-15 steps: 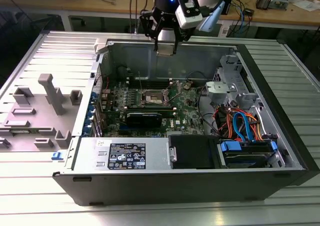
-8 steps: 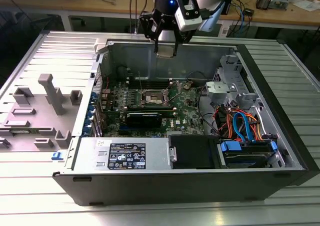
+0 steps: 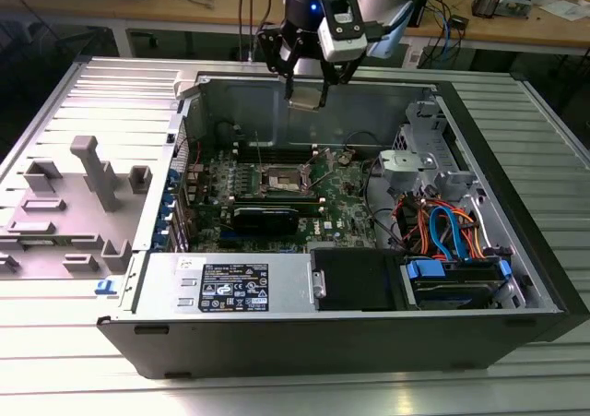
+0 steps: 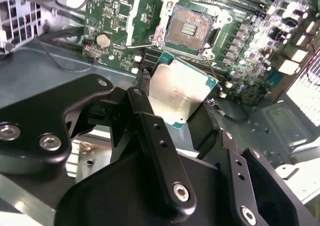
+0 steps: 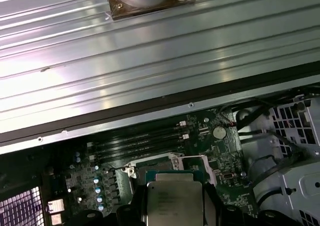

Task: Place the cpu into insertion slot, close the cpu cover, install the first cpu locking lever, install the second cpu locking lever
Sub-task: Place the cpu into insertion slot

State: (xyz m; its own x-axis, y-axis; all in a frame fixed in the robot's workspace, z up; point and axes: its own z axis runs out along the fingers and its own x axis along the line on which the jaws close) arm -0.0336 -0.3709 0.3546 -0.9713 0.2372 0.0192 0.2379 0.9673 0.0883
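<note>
Checking in from the remote desk. The gripper (image 3: 305, 96) has the cpu (image 3: 305, 102) pinched between its fingers (image 4: 144, 103), which are narrowed right down onto two opposite edges of the chip. In the second wrist view the cpu (image 4: 181, 91) shows its dull silver top, tilted a bit, with a green edge peeking out around it.

Everything below is placed relative to the insertion slot (image 4: 192, 28). The cpu hangs in the air well apart from it and isn't touching it, and in the exterior view it sits clearly higher than the slot (image 3: 281, 182). The slot's dark centre is uncovered. The cpu cover (image 4: 132, 20) looks swung open, with its silver frame standing up along one side of the slot. A round coin battery (image 4: 103, 39) sits on the green motherboard (image 4: 112, 10) just past that cover. The long black memory slots (image 5: 142, 140) run alongside the slot, near it. In the first wrist view the chip (image 5: 175, 204) is in front of the slot, partly hiding it.
</note>
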